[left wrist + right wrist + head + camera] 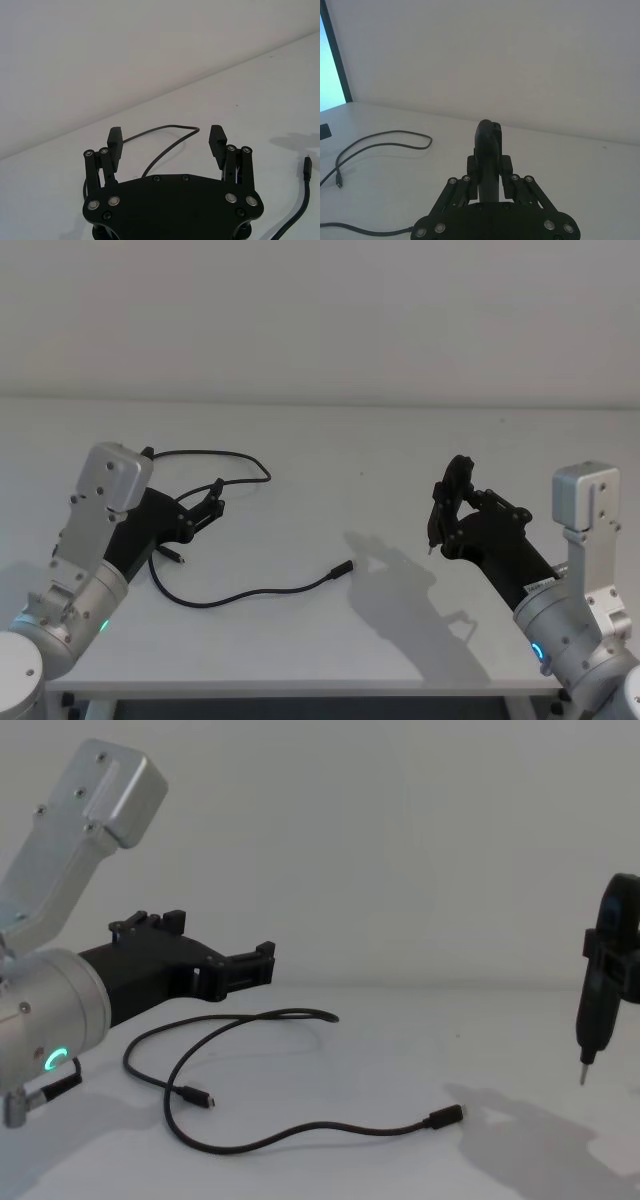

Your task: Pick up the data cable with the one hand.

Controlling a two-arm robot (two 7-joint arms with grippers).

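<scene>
The data cable [262, 590] lies loosely curved on the white table [330, 450], its thin black cord looping from the far left down to a plug near the middle; it also shows in the chest view [300, 1130] and the right wrist view [385, 134]. My left gripper [213, 498], black on a silver wrist with a green ring, hovers open over the cable's left loop [165, 129], with nothing between its fingers [216, 137]. My right gripper [452, 490] is raised at the right, shut on a black pointed tool [600, 1000].
The table's front edge [300, 685] runs close to my body. A plain wall stands behind the table. A short black lead [45, 1088] hangs under my left wrist. The right arm's shadow [400, 580] falls between the cable's plug and the right gripper.
</scene>
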